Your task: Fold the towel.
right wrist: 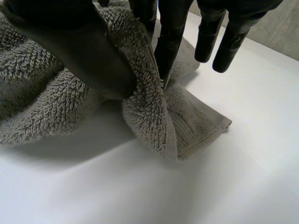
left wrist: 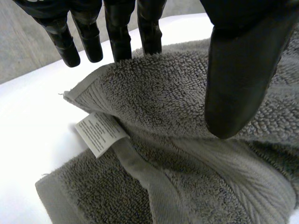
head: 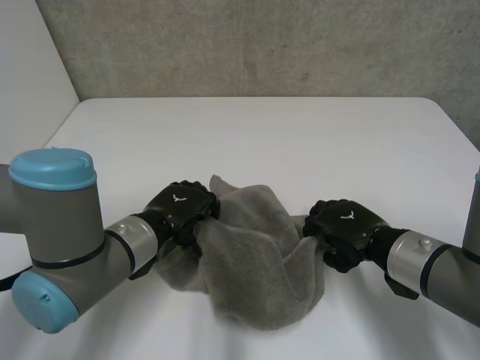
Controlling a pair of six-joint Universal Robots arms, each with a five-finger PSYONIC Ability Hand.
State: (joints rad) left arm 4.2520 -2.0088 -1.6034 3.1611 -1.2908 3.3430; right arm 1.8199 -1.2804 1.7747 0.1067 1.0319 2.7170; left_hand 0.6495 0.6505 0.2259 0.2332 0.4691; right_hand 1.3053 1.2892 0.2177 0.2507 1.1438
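Pretty muted palette tbh: the grey terry towel (head: 255, 262) is plain mid grey all over, no print, just a flatter woven band (left wrist: 233, 168) near the hem with a faint herringbone look. Its small white fabric label (left wrist: 99, 133) has tiny dark print, too small to read. The black left hand (head: 180, 210) and black right hand (head: 345, 225) each have a little white mark on the back. Plain white counter (head: 262, 135), light-blue round arm cap (head: 52, 169), mottled grey concrete wall (head: 262, 45).

A white tag (left wrist: 100, 134) sewn into the hem of the towel (left wrist: 168, 93) beside my fingers (left wrist: 117, 37) carries lines of print too small to read, and the backs of my left hand (head: 180, 214) and right hand (head: 349, 226) each bear a small white V-shaped mark.
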